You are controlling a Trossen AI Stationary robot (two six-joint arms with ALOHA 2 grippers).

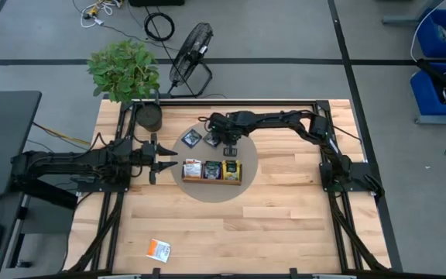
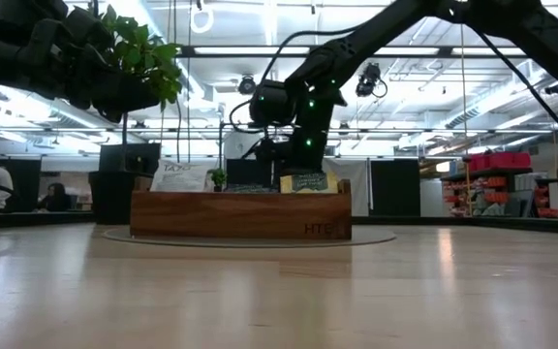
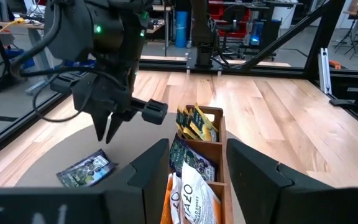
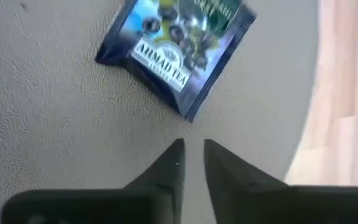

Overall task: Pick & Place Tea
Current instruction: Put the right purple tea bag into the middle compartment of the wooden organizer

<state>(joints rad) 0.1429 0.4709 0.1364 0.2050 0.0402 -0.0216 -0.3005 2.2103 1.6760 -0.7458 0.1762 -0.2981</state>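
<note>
A long wooden tray [image 1: 211, 179] lies on a round grey mat [image 1: 248, 159] and holds orange-and-white [image 3: 188, 193], navy [image 3: 192, 163] and yellow-green [image 3: 199, 124] tea sachets standing in its compartments. Two navy sachets [image 1: 190, 139] [image 1: 211, 139] lie flat on the mat beyond the tray. One orange sachet [image 1: 159, 249] lies flat near the table's near edge. My right gripper [image 1: 229, 149] points down above the mat beside a navy sachet [image 4: 176, 46], shut but for a narrow slit and holding nothing. My left gripper [image 3: 197, 168] is open, level, at the tray's left end.
A potted plant [image 1: 130, 77] stands at the table's far left corner. A black fan [image 1: 190, 58] and cables lie on the floor beyond the table. Bare wood stretches across the table's near half and right side [image 1: 285, 225].
</note>
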